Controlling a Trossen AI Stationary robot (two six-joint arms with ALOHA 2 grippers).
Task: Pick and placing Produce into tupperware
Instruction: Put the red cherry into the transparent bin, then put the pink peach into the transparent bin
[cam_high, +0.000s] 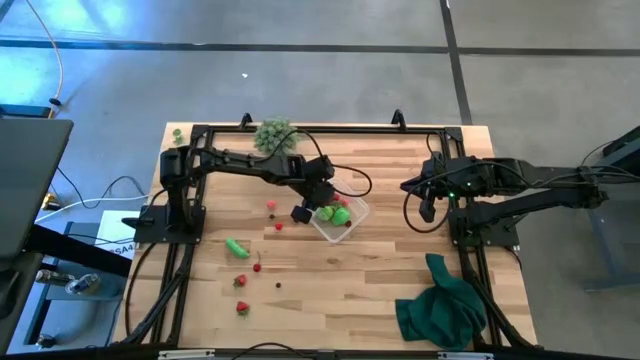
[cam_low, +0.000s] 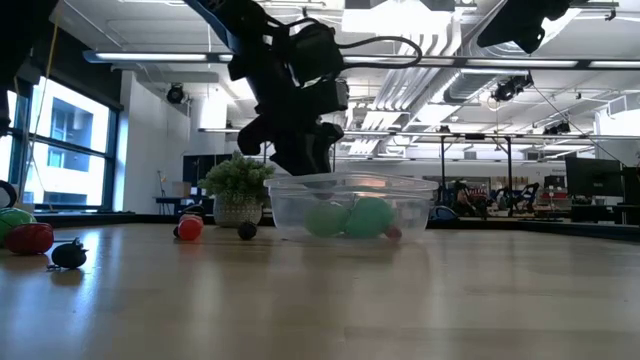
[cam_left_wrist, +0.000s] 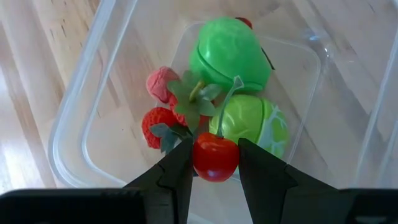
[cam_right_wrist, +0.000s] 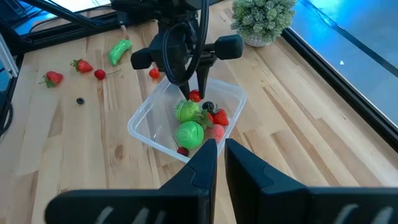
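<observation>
My left gripper (cam_left_wrist: 214, 163) clamped on a red cherry (cam_left_wrist: 215, 157), poised over the clear tupperware (cam_high: 354, 225) mid-table, two green fruits (cam_left_wrist: 231, 53) and strawberries (cam_left_wrist: 157, 126) inside, my right gripper (cam_right_wrist: 216, 151) closed, empty, parked right of the tupperware.

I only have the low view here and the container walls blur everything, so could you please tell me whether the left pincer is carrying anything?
Observer: Yes, the left pincer is shut on a red cherry, held above the clear tupperware.
Operator: What is already inside?
Observer: Two bright green fruits and some strawberries.
Operator: Is any produce left on the table?
Observer: Yes, a green oblong piece and several small red pieces lie left of the container in the high view.
Operator: And the right arm?
Observer: The right pincer is shut and empty, waiting off to the container's right.
</observation>
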